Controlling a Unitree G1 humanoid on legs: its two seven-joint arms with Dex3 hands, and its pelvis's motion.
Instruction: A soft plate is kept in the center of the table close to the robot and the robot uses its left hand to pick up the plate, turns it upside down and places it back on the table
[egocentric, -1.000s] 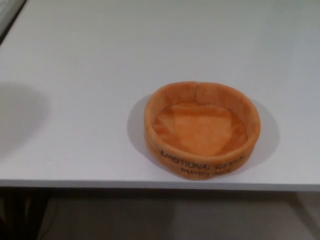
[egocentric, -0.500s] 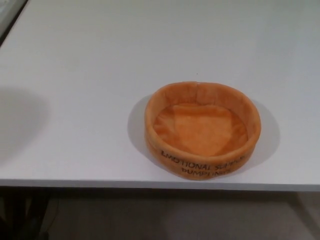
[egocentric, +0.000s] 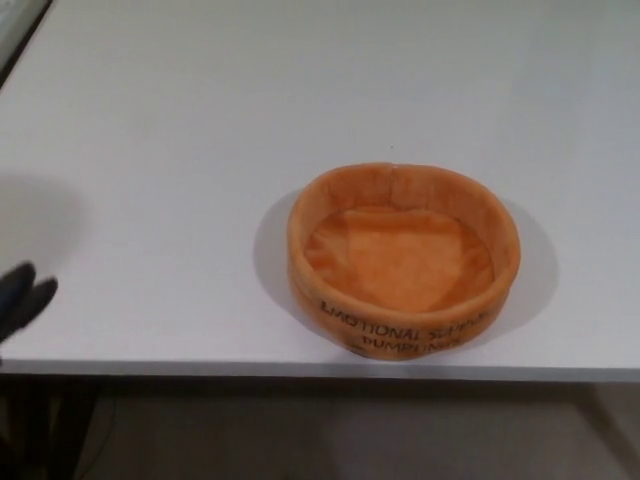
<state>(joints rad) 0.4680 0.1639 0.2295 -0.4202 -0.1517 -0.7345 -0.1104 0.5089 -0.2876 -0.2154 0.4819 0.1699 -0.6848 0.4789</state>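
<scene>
The pictures give little to tell the kind of place: it is an indoor room with a plain white desk (egocentric: 200, 130), smooth and bare like office or lab furniture, seen from above under even artificial light. Below the desk's front edge lies a dim stretch of pale floor (egocentric: 330, 430), and at the top left corner a thin strip of something light shows beyond the desk, too little to identify.

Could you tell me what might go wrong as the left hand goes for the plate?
1. The soft plate sits close to the table's front edge, so a nudge could push it off.
2. Its fabric wall may fold when pinched, spoiling the flip.
3. The left hand is barely in view, far from the plate.
</scene>
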